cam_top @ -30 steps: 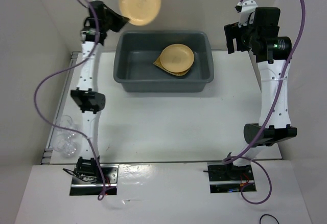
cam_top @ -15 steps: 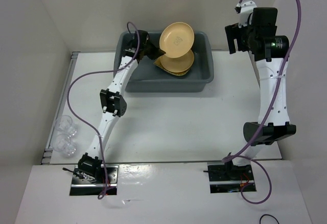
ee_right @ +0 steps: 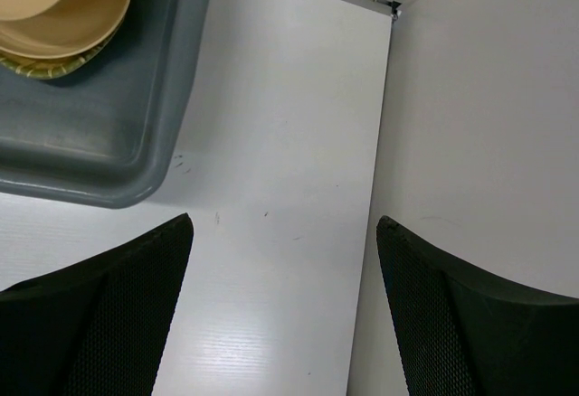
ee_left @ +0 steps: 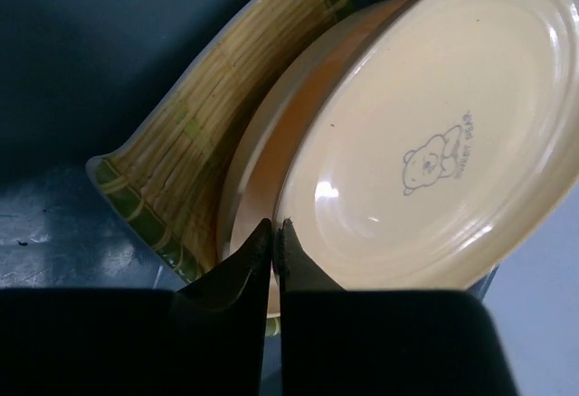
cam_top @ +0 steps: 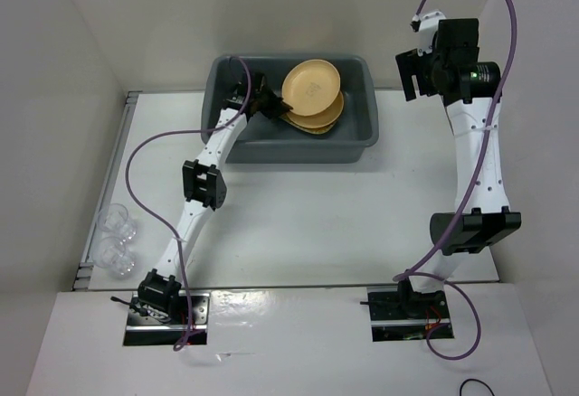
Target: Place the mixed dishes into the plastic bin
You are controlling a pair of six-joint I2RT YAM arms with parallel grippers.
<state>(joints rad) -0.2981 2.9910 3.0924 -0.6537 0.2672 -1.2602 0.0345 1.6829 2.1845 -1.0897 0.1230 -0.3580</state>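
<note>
The dark grey plastic bin (cam_top: 289, 150) stands at the back of the table. In it a yellow-orange plate (cam_top: 318, 118) lies on the bamboo-slat tray (ee_left: 204, 138). My left gripper (cam_top: 271, 104) is shut on the rim of the second plate (cam_top: 312, 84) and holds it tilted just above the first one. In the left wrist view the fingertips (ee_left: 276, 229) pinch that plate's (ee_left: 434, 143) edge, and the lower plate (ee_left: 262, 156) shows behind it. My right gripper (cam_top: 412, 70) is open and empty, high up to the right of the bin. Two clear cups (cam_top: 116, 236) stand at the far left.
The right wrist view shows its open gripper (ee_right: 283, 224) over bare white table, the bin's corner (ee_right: 109, 161) with the plates (ee_right: 63, 7) at upper left, and the side wall at right. Walls enclose the table on the left, back and right.
My left arm has swung the held plate from high at the back left down into the bin, over the other plate. The right arm has barely moved.
</note>
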